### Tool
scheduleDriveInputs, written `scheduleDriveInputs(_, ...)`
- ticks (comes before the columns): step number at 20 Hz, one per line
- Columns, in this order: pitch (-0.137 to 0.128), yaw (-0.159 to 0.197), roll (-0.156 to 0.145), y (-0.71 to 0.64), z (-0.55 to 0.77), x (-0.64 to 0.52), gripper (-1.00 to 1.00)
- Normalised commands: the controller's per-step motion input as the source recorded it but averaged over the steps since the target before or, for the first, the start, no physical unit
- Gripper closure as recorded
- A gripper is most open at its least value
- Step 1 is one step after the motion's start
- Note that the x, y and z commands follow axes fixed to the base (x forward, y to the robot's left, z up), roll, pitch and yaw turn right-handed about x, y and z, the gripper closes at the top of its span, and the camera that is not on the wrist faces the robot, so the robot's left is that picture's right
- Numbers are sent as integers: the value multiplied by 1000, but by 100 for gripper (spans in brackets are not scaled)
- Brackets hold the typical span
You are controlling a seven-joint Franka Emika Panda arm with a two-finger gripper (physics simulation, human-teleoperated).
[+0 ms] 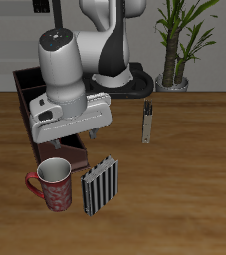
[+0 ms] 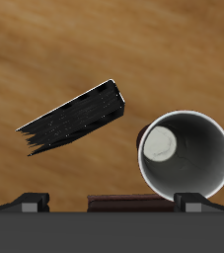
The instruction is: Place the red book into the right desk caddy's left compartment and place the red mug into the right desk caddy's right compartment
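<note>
Red mug upright on tabletop, beside striped book, just before caddy. Rigid, glossy, likely slippery: pinch rim wall. Gripper above; fingers open.

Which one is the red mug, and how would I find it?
Start at the long dark desk caddy under the robot's arm, then look nearer the table's front edge. There stands the red mug, round, with a pale inside and a loop handle. The striped book beside it is upright, black and white.
</note>
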Motion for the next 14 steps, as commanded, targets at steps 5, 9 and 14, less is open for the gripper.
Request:
scheduleDriveInputs(5, -11, -9, -159, -291, -23, 85, -100)
scheduleDriveInputs(9, -12, -10, -23, -81, 32, 17, -100)
scheduleDriveInputs(14, -2, -10, -23, -49, 12, 44, -100)
